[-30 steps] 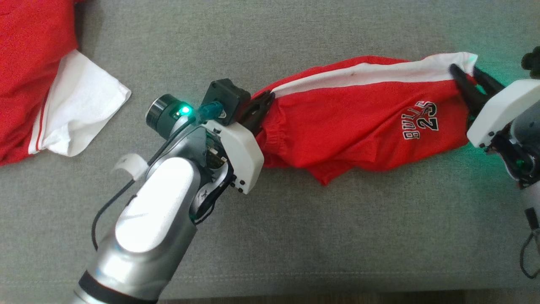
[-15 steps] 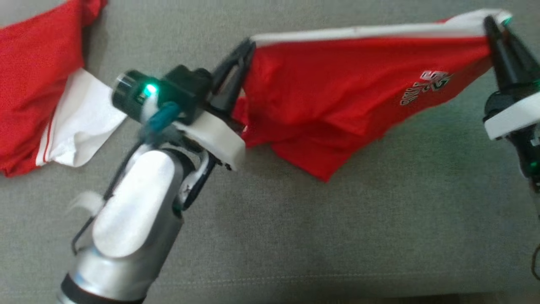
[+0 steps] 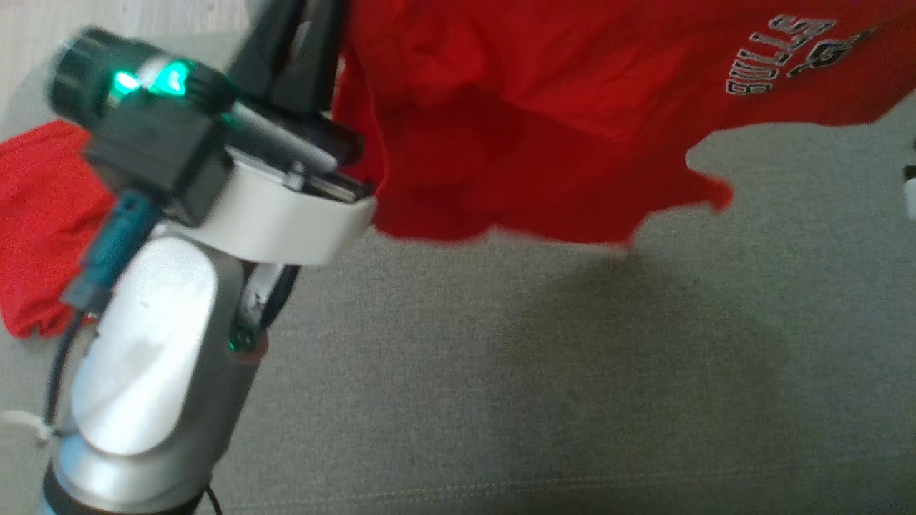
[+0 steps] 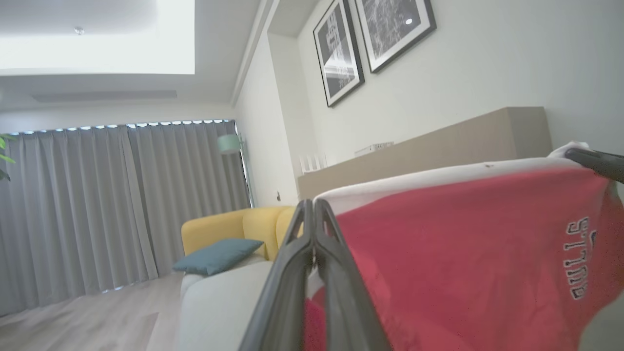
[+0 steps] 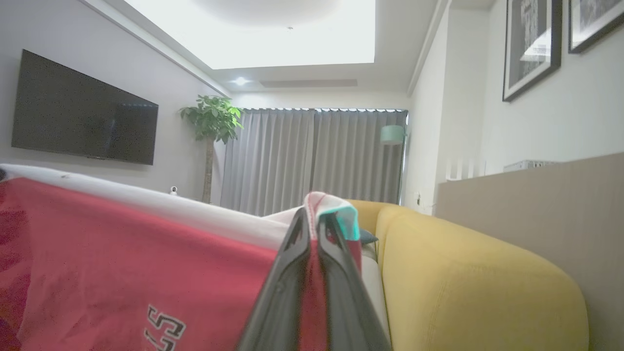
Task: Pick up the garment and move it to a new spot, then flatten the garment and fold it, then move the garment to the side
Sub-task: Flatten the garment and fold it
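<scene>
garment (image 3: 544, 136) hung stretched in the air above the grey cushion (image 3: 501, 372), clear of it, presumably for carrying without drag. left tool (image 4: 308, 207) clamped on one end of the white band (image 4: 438, 178); right tool (image 5: 313, 219) clamped on the other end.

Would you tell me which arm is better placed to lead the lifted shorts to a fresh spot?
Probably right: the right fingers and left fingers both pinch the shorts, but another red garment lies on the left, while bare grey cushion stretches rightward.
</scene>
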Controlling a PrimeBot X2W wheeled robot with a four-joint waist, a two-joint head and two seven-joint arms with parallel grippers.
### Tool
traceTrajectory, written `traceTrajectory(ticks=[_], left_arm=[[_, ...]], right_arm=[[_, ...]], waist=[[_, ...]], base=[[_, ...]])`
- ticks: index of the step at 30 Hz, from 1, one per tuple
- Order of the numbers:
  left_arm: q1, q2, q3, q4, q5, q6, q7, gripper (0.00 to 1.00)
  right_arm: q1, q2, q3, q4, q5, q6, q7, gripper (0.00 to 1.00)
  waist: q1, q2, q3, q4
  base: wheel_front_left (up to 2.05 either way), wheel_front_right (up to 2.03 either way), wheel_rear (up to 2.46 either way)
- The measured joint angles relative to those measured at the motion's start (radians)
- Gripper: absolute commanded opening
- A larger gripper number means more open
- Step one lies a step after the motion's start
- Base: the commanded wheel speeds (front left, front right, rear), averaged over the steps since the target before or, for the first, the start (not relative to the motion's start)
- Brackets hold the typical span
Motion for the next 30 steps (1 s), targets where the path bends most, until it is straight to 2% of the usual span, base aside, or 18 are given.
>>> traceTrajectory(ticks=[7, 13, 18, 19, 24, 30], left_arm=[[-0.036, 0.006, 0.009, -0.027, -0.002, 0.003, 0.039, 0.0], [-0.071, -0.002, 0.004, 0.062, -0.042, -0.02, 0.061, 0.0], [-0.201, -0.048, 0.003, 0.255, -0.068, -0.05, 0.024, 0.0], [-0.285, -0.071, 0.007, 0.362, -0.074, -0.062, -0.016, 0.0], [-0.494, -0.112, 0.043, 0.652, -0.081, -0.065, -0.146, 0.0], [-0.659, -0.137, 0.087, 0.89, -0.081, -0.063, -0.186, 0.0]], right_arm=[[0.0, 0.02, -0.039, -0.08, -0.014, 0.0, 0.087, 0.0], [-0.009, 0.038, -0.03, -0.047, 0.0, 0.0, 0.118, 0.0], [-0.124, 0.035, 0.012, 0.112, 0.042, 0.0, 0.101, 0.0], [-0.21, 0.034, 0.035, 0.198, 0.057, 0.0, 0.076, 0.0], [-0.465, 0.035, 0.13, 0.432, 0.073, 0.0, -0.029, 0.0], [-0.711, 0.076, 0.26, 0.712, 0.082, 0.0, -0.21, 0.0]], waist=[[0.0, 0.0, -0.026, -0.016], [0.0, 0.0, -0.002, -0.022], [0.0, 0.0, 0.047, -0.023], [0.0, 0.0, 0.072, -0.023], [0.0, 0.0, 0.129, -0.03], [0.0, 0.0, 0.175, -0.057]], base=[[0.0, 0.0, 0.0], [0.0, 0.0, 0.0], [0.0, 0.0, 0.0], [0.0, 0.0, 0.0], [0.0, 0.0, 0.0], [0.0, 0.0, 0.0]])
